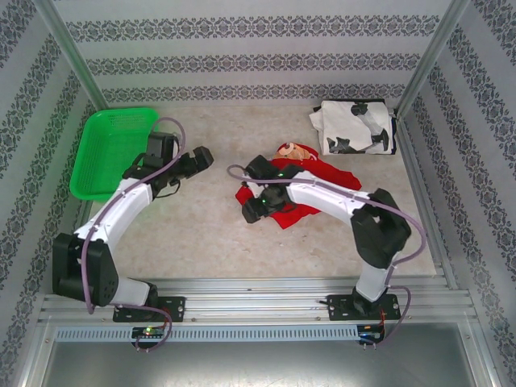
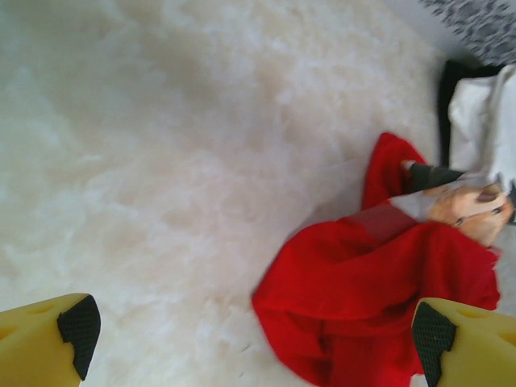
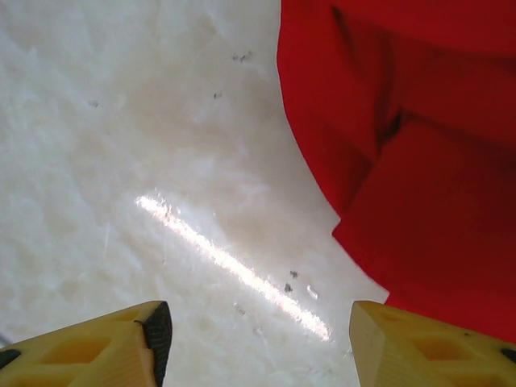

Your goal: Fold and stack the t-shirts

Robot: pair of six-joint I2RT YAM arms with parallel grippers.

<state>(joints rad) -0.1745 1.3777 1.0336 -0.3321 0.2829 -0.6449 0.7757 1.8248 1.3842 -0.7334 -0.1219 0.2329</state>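
Two soft cloth t-shirts are counted. The red shirt [image 1: 332, 177] is crumpled in loose folds (a tan print is exposed at its far end), and the white shirt with black blotches [image 1: 351, 129] is folded flat, well beyond both grippers. The left gripper [image 2: 256, 334] is held wide and empty, red cloth lying ahead. The right gripper [image 3: 258, 330] is spread, nothing gripped, red cloth just beside one finger. One green mesh basket [image 1: 89, 165] is set on the pale, mottled tabletop [image 1: 210, 238].

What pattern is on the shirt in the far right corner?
The shirt is white with black blotches, clearest in the top external view.
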